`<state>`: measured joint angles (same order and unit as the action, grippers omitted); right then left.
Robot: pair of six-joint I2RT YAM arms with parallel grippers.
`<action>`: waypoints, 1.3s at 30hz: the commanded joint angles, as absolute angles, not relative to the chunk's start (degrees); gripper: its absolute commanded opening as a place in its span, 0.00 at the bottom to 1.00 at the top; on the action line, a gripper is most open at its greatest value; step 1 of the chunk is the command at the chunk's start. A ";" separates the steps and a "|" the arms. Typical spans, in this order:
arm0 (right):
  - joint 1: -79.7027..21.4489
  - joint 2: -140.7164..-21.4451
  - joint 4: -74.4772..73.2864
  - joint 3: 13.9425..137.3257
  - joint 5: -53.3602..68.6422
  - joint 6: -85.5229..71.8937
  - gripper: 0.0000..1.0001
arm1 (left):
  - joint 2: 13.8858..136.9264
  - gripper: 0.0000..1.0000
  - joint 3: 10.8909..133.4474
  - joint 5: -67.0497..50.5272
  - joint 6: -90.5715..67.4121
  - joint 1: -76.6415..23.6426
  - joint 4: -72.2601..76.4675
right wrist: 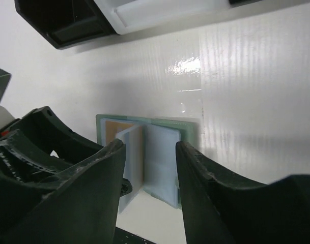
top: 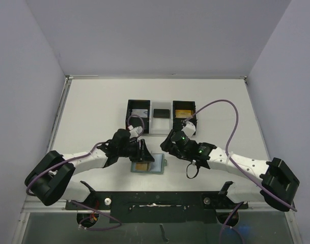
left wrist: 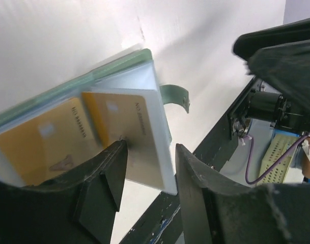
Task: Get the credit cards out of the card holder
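The card holder lies open on the table between the two arms, grey-green outside with pale blue pockets. Yellow credit cards sit in its pockets, and its closing tab sticks out at the side. My left gripper is open over the holder's middle. One raised pocket leaf with a card lies across the gap, and the left fingertip touches it. My right gripper hangs open just above the holder, with nothing between its fingers.
A black-and-clear three-compartment tray stands just behind the holder, with a card in the left compartment and a yellow card in the right. The arms' black mounting rail runs along the near table edge.
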<state>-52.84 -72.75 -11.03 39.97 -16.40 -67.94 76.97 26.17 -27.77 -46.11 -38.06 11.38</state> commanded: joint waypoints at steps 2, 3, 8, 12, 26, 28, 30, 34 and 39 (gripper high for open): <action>-51.99 -65.32 -15.16 38.41 -23.42 -69.77 0.49 | 79.57 0.43 31.31 -26.54 -44.66 -39.06 8.56; -51.94 -64.62 -13.87 37.54 -22.56 -69.40 0.50 | 77.84 0.45 30.76 -24.25 -44.73 -38.51 8.42; -52.42 -63.42 -6.91 33.94 -16.38 -67.17 0.40 | 67.33 0.50 28.74 -15.47 -44.31 -36.52 4.02; -54.72 -64.63 -0.45 31.71 -14.65 -67.71 0.33 | 67.77 0.50 26.61 -19.75 -44.97 -36.07 10.27; -57.63 -76.76 1.20 37.89 -11.41 -67.03 0.17 | 63.05 0.40 24.63 -17.37 -45.64 -34.95 7.19; -57.59 -78.36 0.25 38.22 -11.44 -68.75 0.17 | 64.77 0.40 24.54 -20.39 -45.92 -34.87 9.01; -57.65 -79.77 -1.19 38.11 -11.73 -70.80 0.17 | 66.86 0.40 25.26 -23.11 -45.36 -35.31 10.28; -58.24 -82.56 0.68 34.48 -12.10 -74.06 0.16 | 69.82 0.41 22.94 -26.44 -46.23 -35.86 15.86; -57.82 -86.71 2.45 32.44 -9.90 -76.52 0.15 | 76.24 0.41 22.76 -30.23 -46.17 -35.87 18.38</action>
<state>-57.49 -84.25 1.45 33.26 -10.55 -73.93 72.38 22.31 -25.47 -46.46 -35.59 12.32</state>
